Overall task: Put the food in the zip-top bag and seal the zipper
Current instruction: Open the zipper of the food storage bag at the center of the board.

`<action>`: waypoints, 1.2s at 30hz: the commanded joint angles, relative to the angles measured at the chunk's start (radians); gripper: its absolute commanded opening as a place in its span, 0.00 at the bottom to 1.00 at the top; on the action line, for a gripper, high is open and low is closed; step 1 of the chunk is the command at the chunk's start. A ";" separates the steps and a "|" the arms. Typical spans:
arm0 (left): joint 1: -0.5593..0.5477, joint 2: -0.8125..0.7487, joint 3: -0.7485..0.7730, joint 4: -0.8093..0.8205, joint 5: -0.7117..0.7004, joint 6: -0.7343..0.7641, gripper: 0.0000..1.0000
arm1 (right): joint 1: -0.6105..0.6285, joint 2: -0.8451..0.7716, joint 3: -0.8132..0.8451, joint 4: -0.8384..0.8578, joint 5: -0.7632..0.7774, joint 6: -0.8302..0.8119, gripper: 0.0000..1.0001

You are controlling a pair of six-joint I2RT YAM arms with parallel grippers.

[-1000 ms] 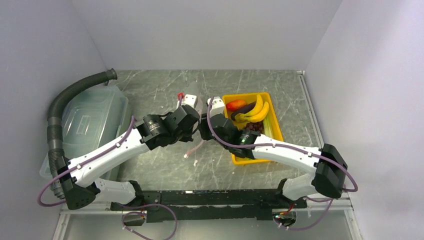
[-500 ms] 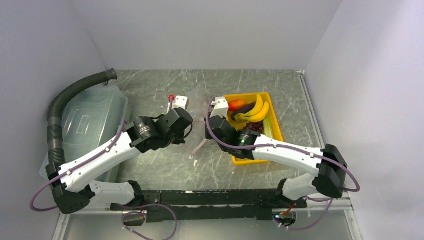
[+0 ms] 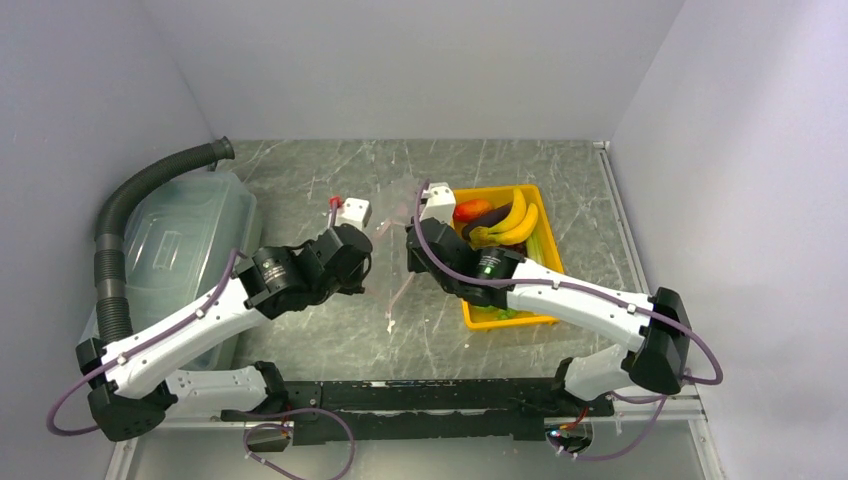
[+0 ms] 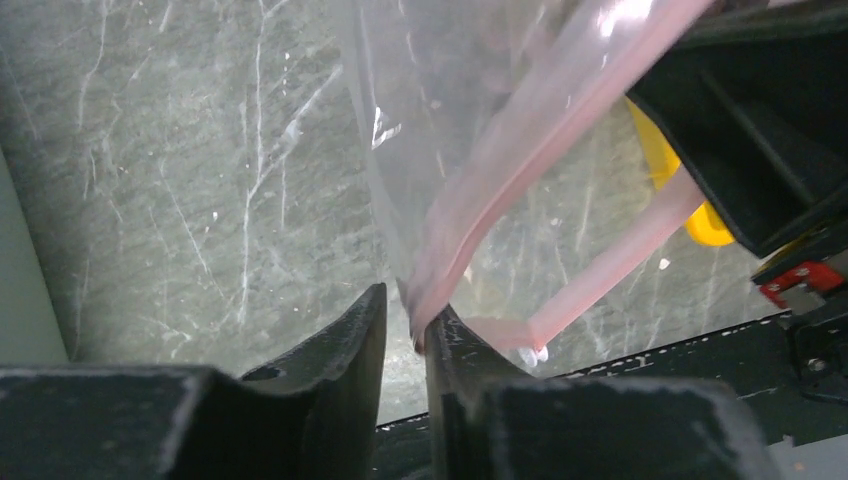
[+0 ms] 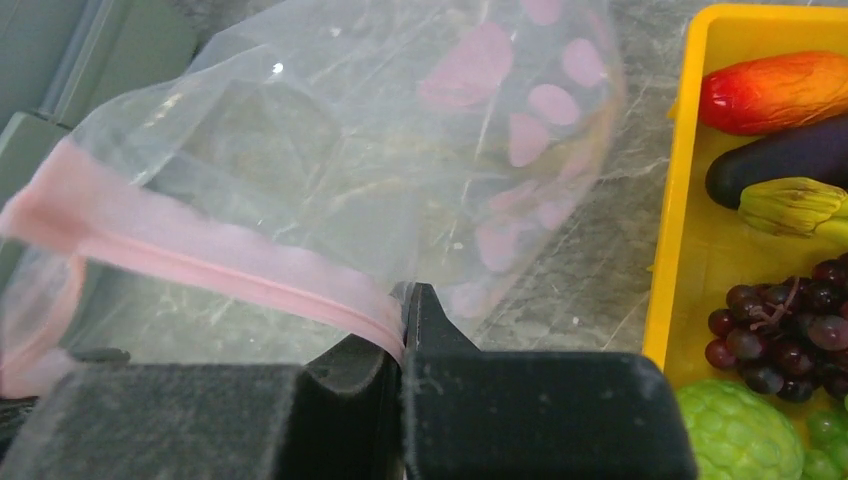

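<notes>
Top view. Look just left of the yellow tray (image 3: 510,321) for the zip-top bag (image 3: 392,222): lifted off the desk (image 3: 330,335), clear film hard to trace, pink zipper (image 3: 398,293) trailing down toward the near edge. Note all the food (image 3: 500,240) lying in the tray, bananas (image 3: 510,222) on top, and nothing in the bag. Judge the step as getting the mouth held open, with loading not yet begun. Ignore the lidded bin (image 3: 180,240) far left.

Left wrist view. Find the left fingers (image 4: 408,305) parted by a narrow gap, the pink strip dropping into that gap and lying against one inner face, not visibly pinched. Before closing, slide in so that only one lip of the mouth sits in the gap; cannot tell from here whether one layer or both would be caught. Take a bite deep enough that the thin film does not slip out.

Right wrist view. See the right fingers (image 5: 403,310) fully closed on the zipper, film bellying away above the desk, grapes (image 5: 780,310) and eggplant (image 5: 790,150) in the tray at right. Hold that pinch firm. Then draw the two grips apart gently, just enough to gape the mouth toward the tray. Avoid hard pulls, likely to stretch the film or flatten the mouth shut.
</notes>
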 commanded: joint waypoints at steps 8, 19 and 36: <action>0.001 -0.129 -0.189 0.250 -0.029 0.104 0.41 | -0.009 0.071 0.139 -0.065 -0.102 0.064 0.00; -0.002 -0.212 -0.334 0.415 -0.068 0.097 0.40 | -0.010 0.139 0.230 -0.105 -0.137 0.124 0.00; -0.002 -0.339 -0.456 0.561 -0.211 0.132 0.37 | -0.011 0.184 0.286 -0.126 -0.156 0.136 0.00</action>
